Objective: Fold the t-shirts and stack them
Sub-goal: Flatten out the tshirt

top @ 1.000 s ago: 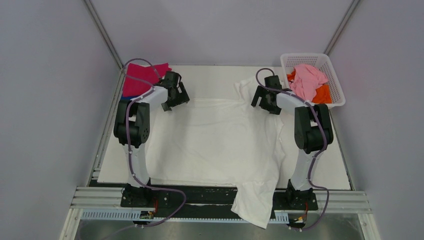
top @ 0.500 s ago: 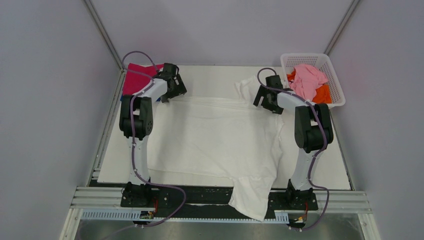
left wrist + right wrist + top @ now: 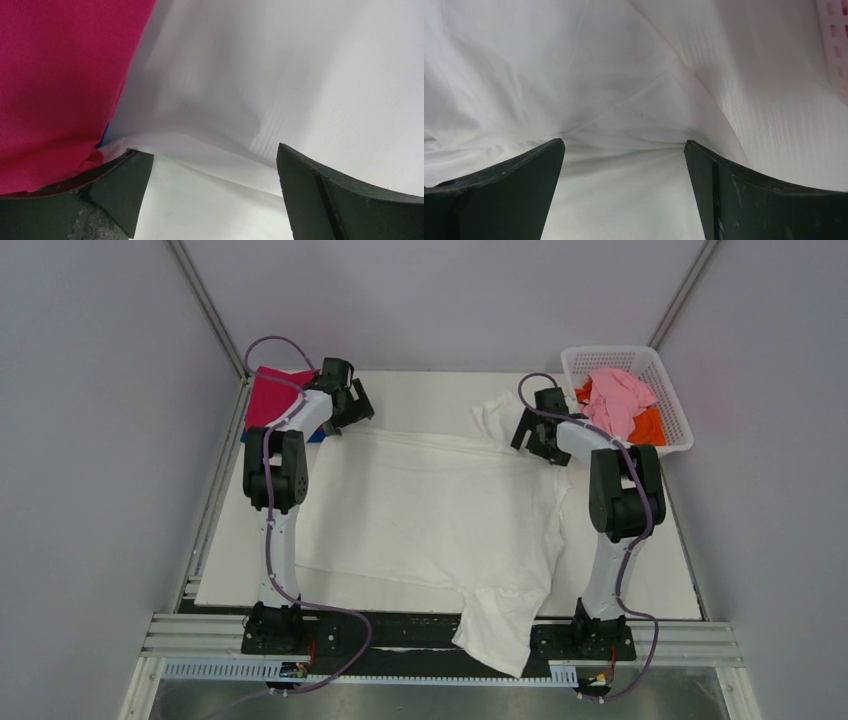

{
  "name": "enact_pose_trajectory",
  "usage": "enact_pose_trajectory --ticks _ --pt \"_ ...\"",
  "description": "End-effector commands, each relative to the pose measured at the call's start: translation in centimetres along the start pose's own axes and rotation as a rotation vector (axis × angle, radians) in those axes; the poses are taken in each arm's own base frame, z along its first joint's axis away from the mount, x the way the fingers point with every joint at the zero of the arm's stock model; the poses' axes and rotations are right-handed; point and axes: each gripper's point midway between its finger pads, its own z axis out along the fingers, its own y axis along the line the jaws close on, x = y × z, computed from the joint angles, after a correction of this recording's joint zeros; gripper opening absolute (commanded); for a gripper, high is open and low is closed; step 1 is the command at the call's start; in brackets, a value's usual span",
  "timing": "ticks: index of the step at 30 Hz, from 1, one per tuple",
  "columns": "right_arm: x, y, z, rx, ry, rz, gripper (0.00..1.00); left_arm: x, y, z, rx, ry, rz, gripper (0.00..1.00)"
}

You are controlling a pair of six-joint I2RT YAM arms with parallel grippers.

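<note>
Top external view: the white t-shirt (image 3: 430, 510) lies spread out and wrinkly between the left gripper (image 3: 347, 408) and right gripper (image 3: 534, 436). Both are wide open, with white cloth just under them.

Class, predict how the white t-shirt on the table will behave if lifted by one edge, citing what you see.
Probably floppy: the white t-shirt hangs limply over the table's near edge. Likely light, since it lies thin and flat. Pushed, it would probably bunch rather than slide whole; creases gather at its far end.
</note>
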Motion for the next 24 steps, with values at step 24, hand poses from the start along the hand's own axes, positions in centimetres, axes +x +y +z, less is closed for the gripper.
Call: enact_pose_trajectory --ticks 24 --pt "-14.8 2.1 7.6 -0.096 -0.156 -0.064 1.0 -1.7 -1.2 3.4 0.031 -0.032 -0.083 1.0"
